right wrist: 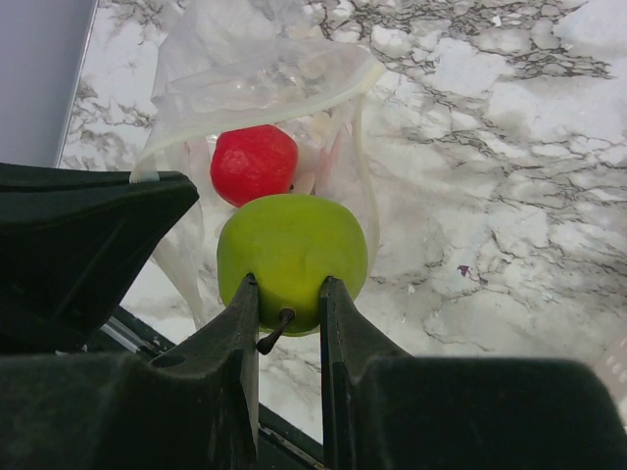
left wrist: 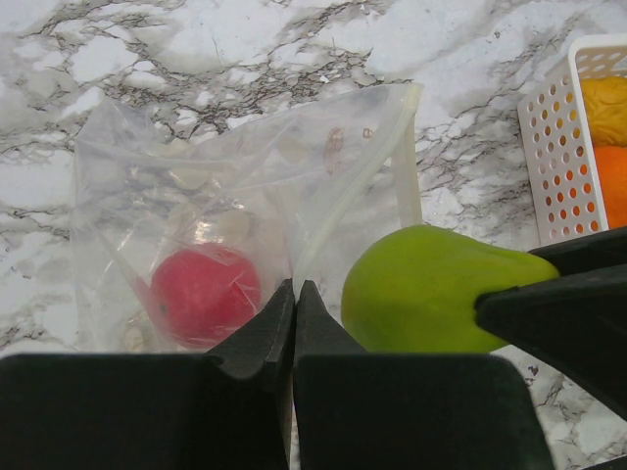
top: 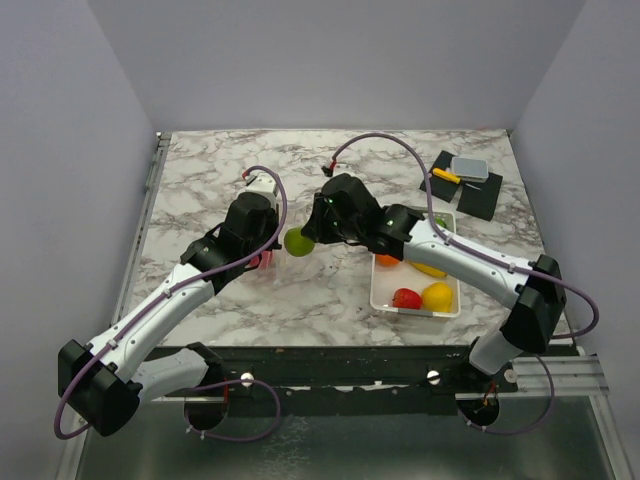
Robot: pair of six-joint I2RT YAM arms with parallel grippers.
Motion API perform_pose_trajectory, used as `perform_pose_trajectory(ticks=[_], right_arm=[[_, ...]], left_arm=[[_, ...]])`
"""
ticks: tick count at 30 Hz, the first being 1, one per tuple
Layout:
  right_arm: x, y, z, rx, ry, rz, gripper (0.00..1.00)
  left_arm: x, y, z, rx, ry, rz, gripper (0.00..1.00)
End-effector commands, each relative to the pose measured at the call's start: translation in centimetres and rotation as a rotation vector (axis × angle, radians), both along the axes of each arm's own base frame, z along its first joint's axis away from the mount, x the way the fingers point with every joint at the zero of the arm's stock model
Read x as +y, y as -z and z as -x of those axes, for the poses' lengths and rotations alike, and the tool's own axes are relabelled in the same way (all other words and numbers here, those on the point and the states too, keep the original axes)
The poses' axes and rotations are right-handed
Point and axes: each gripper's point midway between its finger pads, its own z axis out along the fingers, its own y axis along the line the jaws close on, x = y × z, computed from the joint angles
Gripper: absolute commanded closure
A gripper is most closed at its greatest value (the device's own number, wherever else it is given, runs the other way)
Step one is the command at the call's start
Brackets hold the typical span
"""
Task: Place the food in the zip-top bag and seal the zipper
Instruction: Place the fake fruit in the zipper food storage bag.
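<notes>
The right gripper (right wrist: 287, 294) is clamped on a green pear (right wrist: 294, 245). Its two fingers pinch the narrow stem end, and the stem pokes out between them. Near the centre of the top view, the pear hangs at the mouth of the zip-top bag (left wrist: 245, 166), over the marble table (top: 200, 170).

In the right wrist view the bag's mouth gapes at 12 o'clock of the pear, and the pale zipper (right wrist: 294, 98) arches across the top of the opening. A round red fruit (right wrist: 253, 162) lies inside the bag, just past the pear at 11 o'clock.

The left gripper (left wrist: 295, 294) has its fingers pressed together at the bag's near edge. Clear film appears to be pinched between them. In the left wrist view the red fruit sits at 9 o'clock of the fingertips, behind the plastic. The pear is just beside them at 3 o'clock, outside the bag.

In the top view a white slotted basket (top: 378, 290) stands at 4 o'clock of the pear, under the right forearm. It holds an orange fruit (top: 388, 260), a red strawberry (top: 406, 298), a yellow lemon (top: 437, 296) and a further yellow piece. Two black pads (top: 480, 200) lie at 2 o'clock, near the table's far right corner, with a grey block (top: 469, 168) on them.
</notes>
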Motion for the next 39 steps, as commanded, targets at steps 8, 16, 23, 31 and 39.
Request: perform_pose_trajectory(ticks=[8, 16, 23, 31, 39], right_arm=[[5.2, 2.1, -0.3, 0.054, -0.022, -0.072, 0.99], [5.7, 4.9, -0.9, 0.089, 0.027, -0.048, 0.87], [5.9, 5.3, -0.8, 0.095, 0.024, -0.045, 0.44], [4.6, 3.9, -0.6, 0.061, 0.040, -0.042, 0.31], [0.3, 2.1, -0.4, -0.002, 0.128, 0.017, 0.30]], left_arm=[[0.2, -0.1, -0.1, -0.016, -0.008, -0.001, 1.00], [0.3, -0.1, -0.1, -0.016, -0.009, -0.003, 1.00], [0.1, 0.0, -0.1, -0.011, -0.004, -0.002, 1.00], [0.3, 0.1, -0.1, -0.012, -0.010, -0.007, 1.00], [0.4, 0.1, -0.2, -0.013, -0.014, -0.012, 1.00]])
